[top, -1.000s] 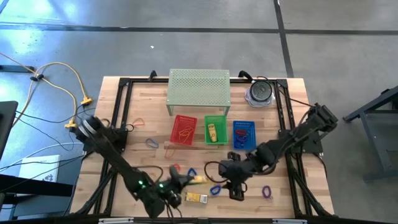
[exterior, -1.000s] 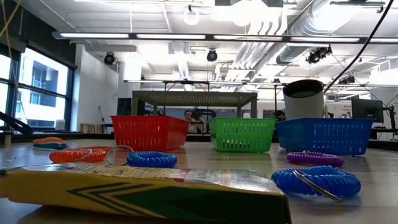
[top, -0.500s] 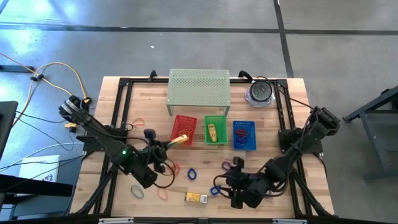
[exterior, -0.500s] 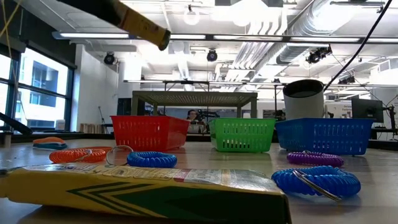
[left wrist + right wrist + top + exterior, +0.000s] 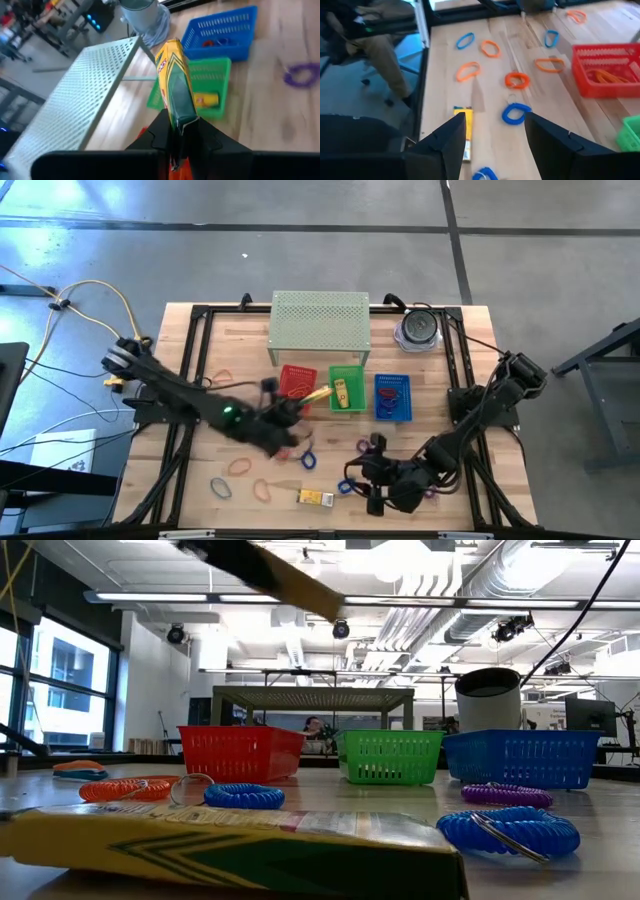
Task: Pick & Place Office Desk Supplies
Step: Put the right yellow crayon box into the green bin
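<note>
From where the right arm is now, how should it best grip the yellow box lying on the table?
The flat yellow rectangular box lies on its broad face. Come from straight above and close the right gripper's open fingers across its two long, narrow sides, near the middle.

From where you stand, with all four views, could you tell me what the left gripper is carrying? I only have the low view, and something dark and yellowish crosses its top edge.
Observer: The left gripper is shut on a yellow box, seen clearly in the left wrist view.
Operator: Thank you. Where is it over the table?
Observer: In the high view the box hangs between the red basket and the green basket.
Operator: Is the green basket empty?
Observer: No, another yellow box already lies in it.
Operator: And the right gripper?
Observer: The right gripper is open, over the table's near edge.
</note>
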`<move>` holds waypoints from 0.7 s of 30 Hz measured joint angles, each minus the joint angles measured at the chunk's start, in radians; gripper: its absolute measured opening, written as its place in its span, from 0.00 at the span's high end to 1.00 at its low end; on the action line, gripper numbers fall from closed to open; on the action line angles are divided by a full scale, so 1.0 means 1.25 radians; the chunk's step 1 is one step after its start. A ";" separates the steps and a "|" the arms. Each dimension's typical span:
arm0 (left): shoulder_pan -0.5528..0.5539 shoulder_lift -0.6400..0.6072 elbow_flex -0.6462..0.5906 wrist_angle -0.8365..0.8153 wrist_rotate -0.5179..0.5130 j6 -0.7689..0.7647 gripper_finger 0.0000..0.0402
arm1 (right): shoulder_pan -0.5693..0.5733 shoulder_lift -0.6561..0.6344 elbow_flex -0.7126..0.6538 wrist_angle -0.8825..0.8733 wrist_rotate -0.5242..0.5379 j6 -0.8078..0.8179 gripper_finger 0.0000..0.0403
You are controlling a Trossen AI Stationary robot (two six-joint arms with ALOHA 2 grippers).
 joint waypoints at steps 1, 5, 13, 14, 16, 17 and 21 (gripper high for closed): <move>0.023 0.018 0.000 0.037 0.017 0.017 0.94 | 0.005 0.000 0.000 0.015 -0.005 -0.011 0.53; 0.088 0.097 0.000 0.158 0.043 0.100 0.94 | 0.040 0.000 0.001 0.070 -0.008 -0.070 0.53; 0.166 0.260 0.132 0.112 0.090 0.109 0.94 | 0.104 0.000 0.001 0.085 0.086 -0.091 0.53; 0.171 0.282 0.169 0.070 0.088 0.097 0.94 | 0.108 0.000 0.001 0.084 0.088 -0.091 0.53; 0.179 0.326 0.246 -0.034 0.091 0.066 0.94 | 0.114 0.000 0.001 0.084 0.088 -0.092 0.53; 0.182 0.345 0.286 -0.093 0.093 0.048 0.94 | 0.117 0.000 0.001 0.084 0.088 -0.092 0.53; 0.198 0.401 0.380 -0.248 0.110 0.003 0.94 | 0.123 0.000 0.001 0.085 0.087 -0.103 0.53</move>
